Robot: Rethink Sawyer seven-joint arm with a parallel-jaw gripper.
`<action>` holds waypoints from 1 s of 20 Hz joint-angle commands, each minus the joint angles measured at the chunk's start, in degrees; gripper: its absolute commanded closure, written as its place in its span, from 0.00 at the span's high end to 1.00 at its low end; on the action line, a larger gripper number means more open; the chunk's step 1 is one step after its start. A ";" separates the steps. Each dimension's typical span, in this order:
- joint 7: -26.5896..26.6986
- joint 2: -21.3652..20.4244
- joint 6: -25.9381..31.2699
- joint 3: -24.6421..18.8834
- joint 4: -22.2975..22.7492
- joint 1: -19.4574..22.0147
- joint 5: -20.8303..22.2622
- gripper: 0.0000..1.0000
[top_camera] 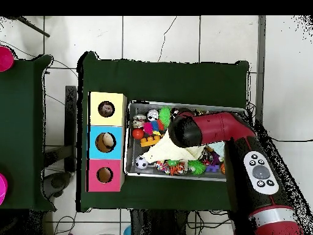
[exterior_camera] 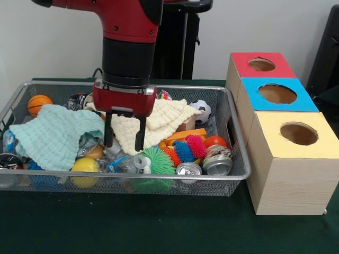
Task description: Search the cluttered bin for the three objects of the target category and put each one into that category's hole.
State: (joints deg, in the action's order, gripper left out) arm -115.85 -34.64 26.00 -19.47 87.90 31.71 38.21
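The pincer (exterior_camera: pixel 125 133) hangs over the middle of the wire mesh bin (exterior_camera: pixel 239 138), its two black fingers parted with nothing between them — their tips are down at the front edge of a cream knitted cloth (exterior_camera: pixel 159 123) that drapes over the clutter. Left of it lies a mint-green cloth (exterior_camera: pixel 50 136), with a small orange basketball (exterior_camera: pixel 38 103) in the far left corner. Just right of the fingers sit spiky rubber balls — green (exterior_camera: pixel 157 160), blue (exterior_camera: pixel 184 150) and pink (exterior_camera: pixel 196 145) — and two drink cans (exterior_camera: pixel 217 163) against the front wall, a miniature soccer ball (exterior_camera: pixel 202 110) farther back. Beside the bin on the green counter (exterior_camera: pixel 132 227) stand three boxes with round holes: red (exterior_camera: pixel 262 64), blue (exterior_camera: pixel 277 94) and yellow (exterior_camera: pixel 296 135).
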 commanded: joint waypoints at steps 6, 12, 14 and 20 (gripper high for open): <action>3.17 -3.96 1.75 1.57 12.92 1.49 1.74 1.00; 2.90 -2.59 0.16 2.26 12.62 1.69 3.70 1.00; 2.28 -1.30 -1.17 3.54 11.70 1.52 5.18 1.00; 4.96 2.80 -3.37 4.04 8.24 4.55 8.65 1.00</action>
State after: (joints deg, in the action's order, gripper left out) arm -115.85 -36.85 25.80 -17.40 96.58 33.29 40.45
